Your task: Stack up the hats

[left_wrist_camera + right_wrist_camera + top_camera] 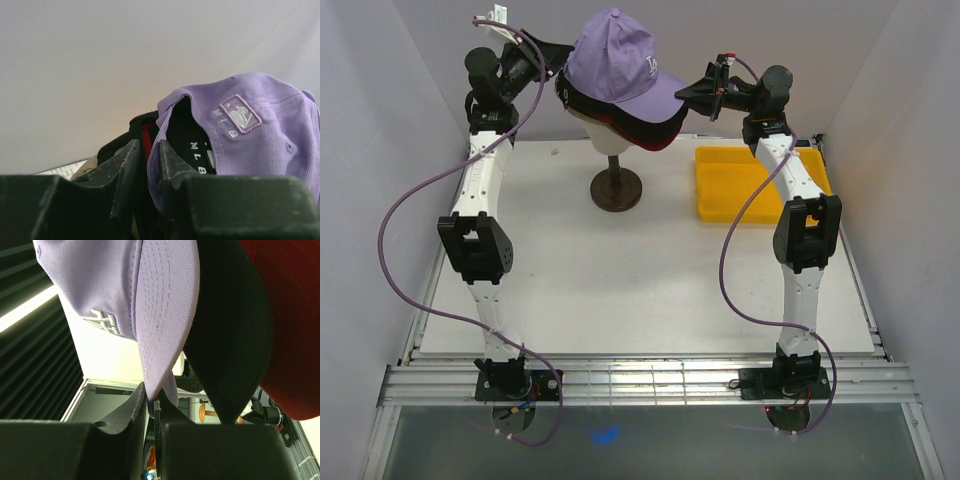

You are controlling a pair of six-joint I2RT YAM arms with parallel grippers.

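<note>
A lavender hat (620,60) sits on top of a stack of hats on the mannequin head (610,138). Below it show a black brim (655,135) and a red edge (618,127). My left gripper (558,85) is at the back of the stack, closing on the lavender hat's rear edge (155,165); red (145,140) and black fabric sit beside it. My right gripper (688,92) is shut on the tip of the lavender brim (165,315). The black brim (230,340) and red brim (285,315) lie under it, outside the jaws.
The mannequin head stands on a dark round stand (616,190) at the back middle of the white table. A yellow tray (760,185) lies at the back right, under the right arm. Grey walls close in on both sides.
</note>
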